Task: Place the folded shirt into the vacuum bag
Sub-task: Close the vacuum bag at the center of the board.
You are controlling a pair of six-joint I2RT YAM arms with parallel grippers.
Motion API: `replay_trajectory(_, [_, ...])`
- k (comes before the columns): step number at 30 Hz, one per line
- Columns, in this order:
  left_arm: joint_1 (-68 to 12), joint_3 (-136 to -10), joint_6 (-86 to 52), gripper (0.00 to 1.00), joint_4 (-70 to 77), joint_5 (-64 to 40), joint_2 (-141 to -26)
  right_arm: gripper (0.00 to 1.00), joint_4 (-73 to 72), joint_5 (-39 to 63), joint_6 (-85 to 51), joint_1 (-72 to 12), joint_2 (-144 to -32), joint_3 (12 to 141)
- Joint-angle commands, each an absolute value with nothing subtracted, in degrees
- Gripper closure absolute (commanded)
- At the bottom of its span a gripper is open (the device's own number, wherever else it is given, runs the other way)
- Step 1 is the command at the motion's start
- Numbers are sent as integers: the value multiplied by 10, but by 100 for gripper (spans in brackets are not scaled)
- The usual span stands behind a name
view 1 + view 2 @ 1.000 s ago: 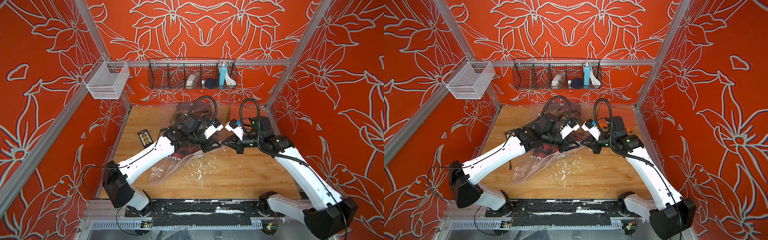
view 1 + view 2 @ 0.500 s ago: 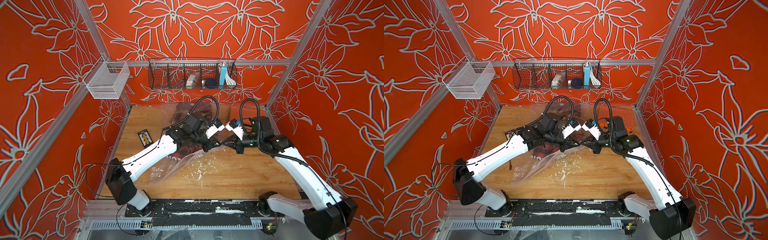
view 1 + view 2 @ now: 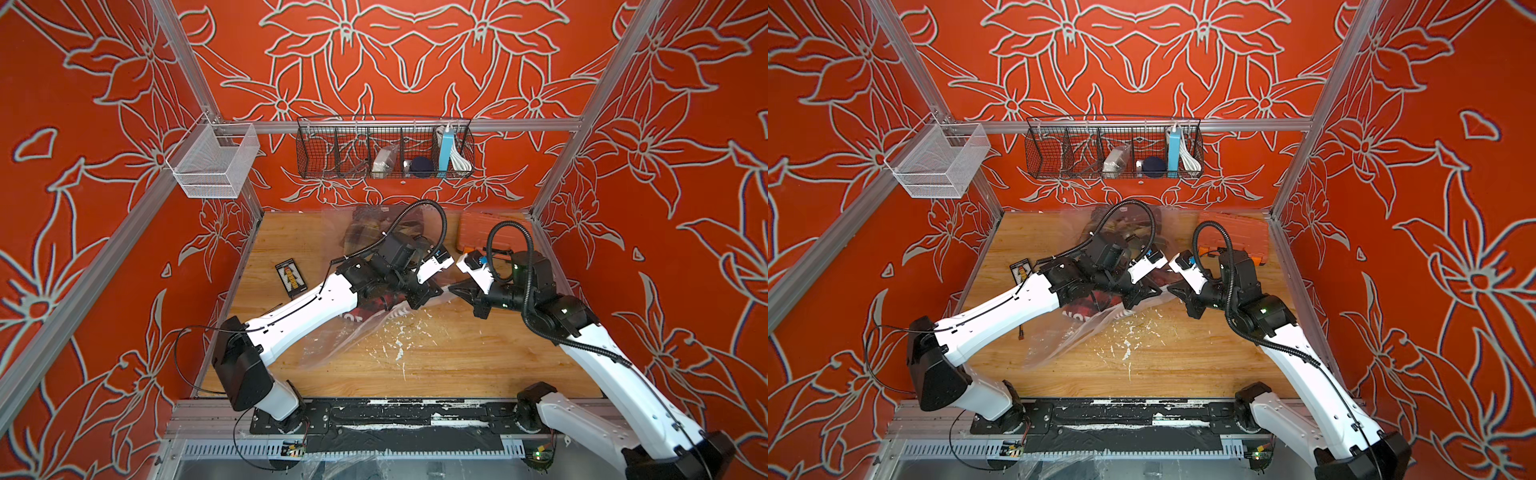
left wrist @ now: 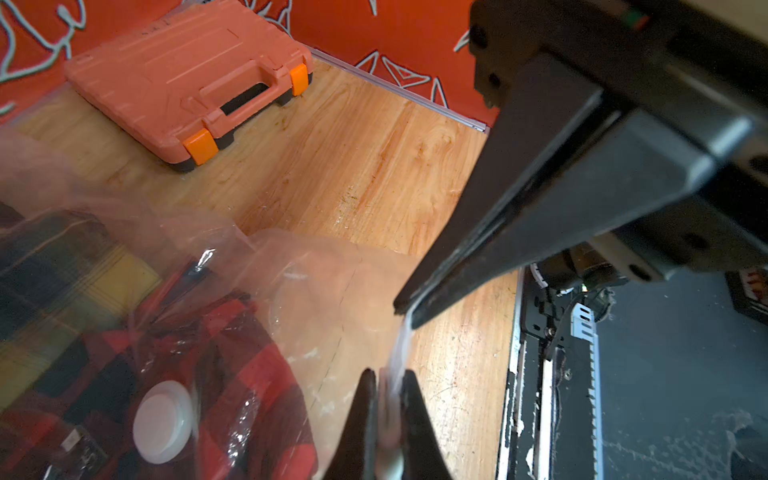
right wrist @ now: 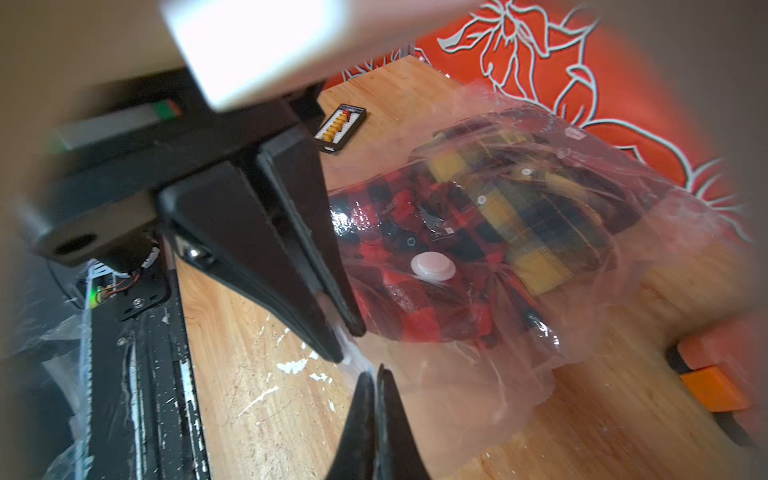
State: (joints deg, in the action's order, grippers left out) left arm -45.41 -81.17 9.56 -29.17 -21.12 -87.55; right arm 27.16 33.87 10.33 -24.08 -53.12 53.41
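Note:
The clear vacuum bag lies crumpled on the wooden table, its white valve disc facing up. A folded red-and-black plaid shirt sits inside it beside a yellow-and-black plaid one. My left gripper is shut on the bag's whitish edge strip. My right gripper is shut on the same edge, a short way off. In both top views the two grippers meet tip to tip at the table's middle, with loose bag plastic trailing toward the front.
An orange tool case lies at the back right corner. A small black card with yellow pieces lies at the left. A black wire basket and a white mesh basket hang on the walls. White flecks mark the wood.
My left gripper has stayed about where it was, shut on the bag's edge. The right arm has drawn back a little, still shut.

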Motion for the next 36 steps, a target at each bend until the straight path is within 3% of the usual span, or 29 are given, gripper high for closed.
replay_trajectory(1, [-449,-815,118,100,-444,-104,-863,100,240,223,101,-221,-511,536])
replay_trajectory(18, [-473,-760,101,100,-500,-52,-836,100,201,112,24,-163,-483,547])
replay_trajectory(32, [-459,-735,64,100,-439,-84,-813,100,201,273,-18,-144,-492,544])
replay_trajectory(36, [-458,-728,43,100,-430,-94,-815,100,221,213,-22,-145,-494,565])
